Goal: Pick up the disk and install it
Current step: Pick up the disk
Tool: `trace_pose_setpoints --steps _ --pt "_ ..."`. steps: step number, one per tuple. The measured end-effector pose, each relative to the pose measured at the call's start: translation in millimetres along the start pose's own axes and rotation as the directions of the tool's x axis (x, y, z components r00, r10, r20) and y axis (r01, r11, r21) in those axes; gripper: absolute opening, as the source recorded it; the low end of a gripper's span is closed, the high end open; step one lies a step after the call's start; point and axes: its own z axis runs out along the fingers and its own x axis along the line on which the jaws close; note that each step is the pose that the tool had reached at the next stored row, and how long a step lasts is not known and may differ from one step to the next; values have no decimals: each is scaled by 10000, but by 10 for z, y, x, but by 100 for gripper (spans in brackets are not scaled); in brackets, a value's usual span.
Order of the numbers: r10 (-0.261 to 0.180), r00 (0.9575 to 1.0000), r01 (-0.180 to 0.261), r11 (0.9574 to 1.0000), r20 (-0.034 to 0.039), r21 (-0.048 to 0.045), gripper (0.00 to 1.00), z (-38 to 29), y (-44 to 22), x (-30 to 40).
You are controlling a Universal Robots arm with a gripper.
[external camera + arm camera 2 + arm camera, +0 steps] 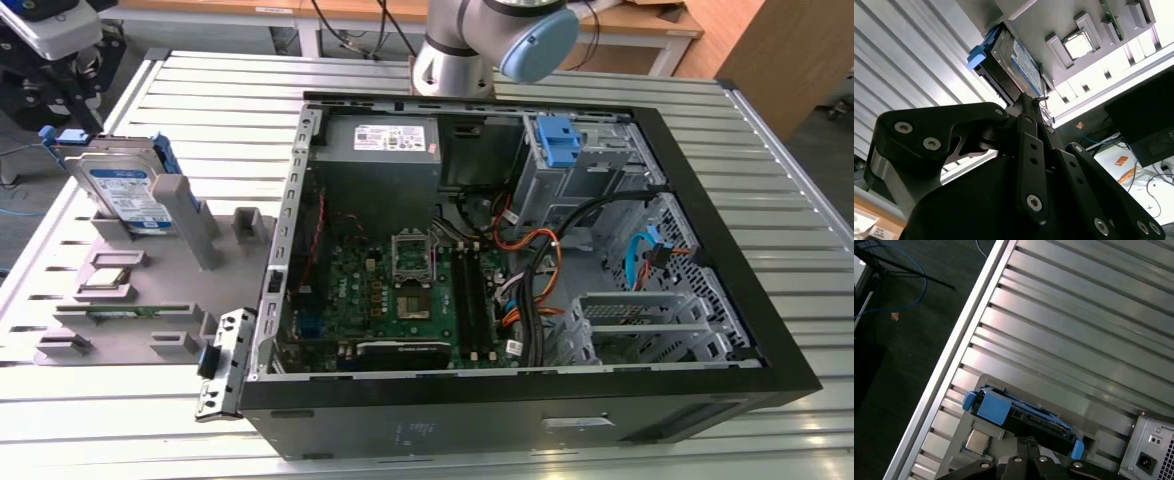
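Note:
The disk (pixel 127 190) stands on edge in a slot of the grey parts holder (pixel 160 290), on the exterior view's left, beside the open computer case. It is silver with a white-and-blue label and blue side rails. In both wrist views the disk (pixel 1019 65) (pixel 1024 417) lies just beyond my fingertips. My gripper (pixel 1030 100) (pixel 1026 441) hangs over it with its black fingers closed together on nothing, and a small gap shows between the tips and the disk.
The open computer case (pixel 747 330) takes up the middle and right, with a grey power supply (pixel 394 140) and a blue bracket (pixel 558 140) in its drive bay. A processor chip (pixel 1078 45) (pixel 975 441) rests in the holder. The slatted metal table (pixel 1079 330) ends at a drop to the floor.

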Motion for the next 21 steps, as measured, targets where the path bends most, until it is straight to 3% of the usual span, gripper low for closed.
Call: trace_pose_setpoints --steps 5,10,15,21 --pt "-687 9976 687 9976 -30 -63 10 1 0 0" --pt "-1367 9906 1367 9905 -52 -134 10 3 0 0" --pt "-2032 9791 2031 9790 -68 -206 10 5 0 0" --pt "-2818 9595 2815 9591 -72 -304 10 8 -1 0"
